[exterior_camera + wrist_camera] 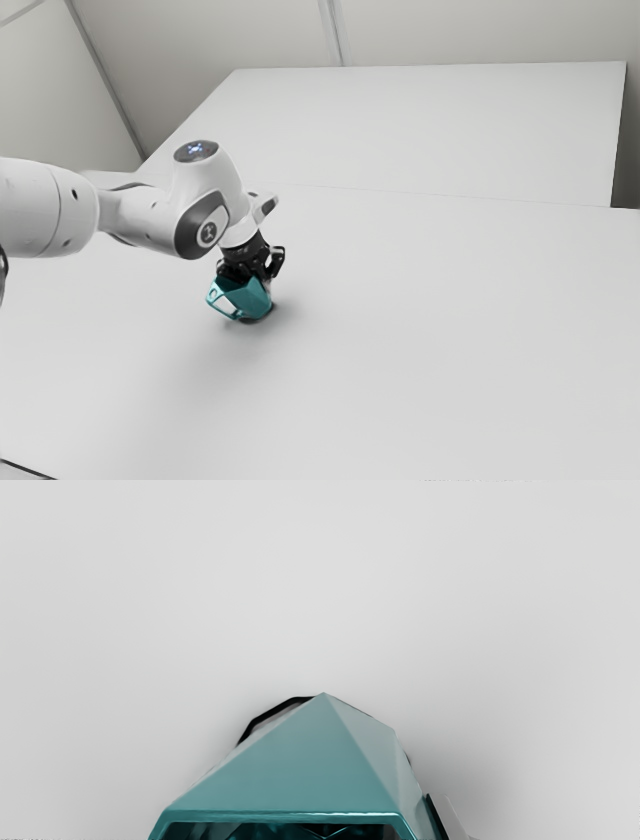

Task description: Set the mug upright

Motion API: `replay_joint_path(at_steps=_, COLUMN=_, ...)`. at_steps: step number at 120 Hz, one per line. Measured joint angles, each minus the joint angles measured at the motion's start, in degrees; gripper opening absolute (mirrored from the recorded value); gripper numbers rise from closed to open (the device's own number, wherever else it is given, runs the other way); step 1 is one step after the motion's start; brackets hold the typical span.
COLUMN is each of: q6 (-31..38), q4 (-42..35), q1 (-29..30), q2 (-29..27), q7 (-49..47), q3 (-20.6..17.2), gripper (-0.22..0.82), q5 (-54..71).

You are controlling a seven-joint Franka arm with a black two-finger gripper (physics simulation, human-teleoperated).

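In the exterior view, the black gripper (252,268) points down over the table, right at the teal faceted mug (255,298). The mug is tilted, with its handle side toward the exterior view's left and its lower end close to the tabletop; whether it touches the table is unclear. In the wrist view the mug (300,770) has its rim and dark opening toward the hand, and a part of the gripper (447,817) lies along its outer side. The mug hides much of the gripper, so its grip on the mug cannot be made out.
The white tabletop (420,340) stretches around the mug, with its shadow beside it. Beyond a thin seam lies another white surface (430,130), reaching to the pale walls. A dark edge crosses the exterior view's bottom left corner.
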Motion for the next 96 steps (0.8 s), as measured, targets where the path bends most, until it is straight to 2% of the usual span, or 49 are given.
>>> replay_joint_path(at_steps=22, q6=-0.1, q4=0.2, q1=0.0, q2=-1.3, q7=-1.3, q3=-0.8, gripper=0.23, q5=-0.7)
replay_joint_path(at_steps=38, q6=-1.5, q4=0.5, q1=0.0, q2=-3.9, q7=-2.0, q3=-0.8, gripper=0.40, q5=-0.5)
replay_joint_path(at_steps=62, q6=-5.9, q4=1.8, q1=-0.9, q2=-8.2, q7=-2.7, q3=-0.8, gripper=0.53, q5=-0.4)
replay_joint_path(at_steps=96, q6=-15.6, q4=9.3, q1=-2.4, q2=-9.8, q7=-1.3, q3=-0.8, gripper=0.58, q5=-0.4)
